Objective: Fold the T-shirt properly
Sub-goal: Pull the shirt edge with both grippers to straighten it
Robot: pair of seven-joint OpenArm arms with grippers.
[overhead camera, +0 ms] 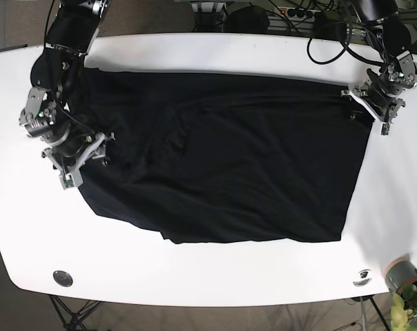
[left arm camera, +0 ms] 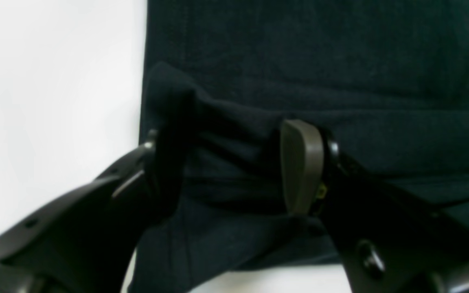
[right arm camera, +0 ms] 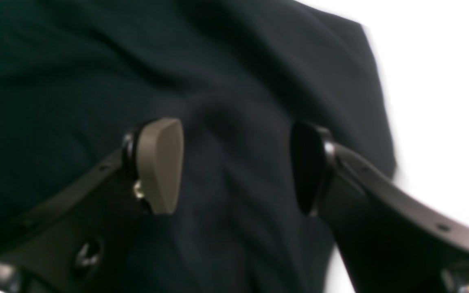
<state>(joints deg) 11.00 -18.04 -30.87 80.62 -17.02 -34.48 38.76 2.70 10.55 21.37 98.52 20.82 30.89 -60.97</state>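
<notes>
A black T-shirt (overhead camera: 222, 158) lies spread on the white table (overhead camera: 215, 52); its lower left part is wrinkled. My left gripper (left arm camera: 234, 167) is at the shirt's right edge, shown at the right of the base view (overhead camera: 366, 103). Its jaws stand apart with a raised fold of cloth (left arm camera: 222, 134) bunched between them, and cloth drapes over one finger. My right gripper (right arm camera: 234, 167) is open, low over the shirt (right arm camera: 96, 73) near its left edge, shown at the left of the base view (overhead camera: 91, 148). Nothing is pinched in it.
Cables (overhead camera: 333, 27) lie beyond the table's back right edge. A grey pot with a plant (overhead camera: 405, 279) stands off the front right corner. Bare white table borders the shirt on all sides.
</notes>
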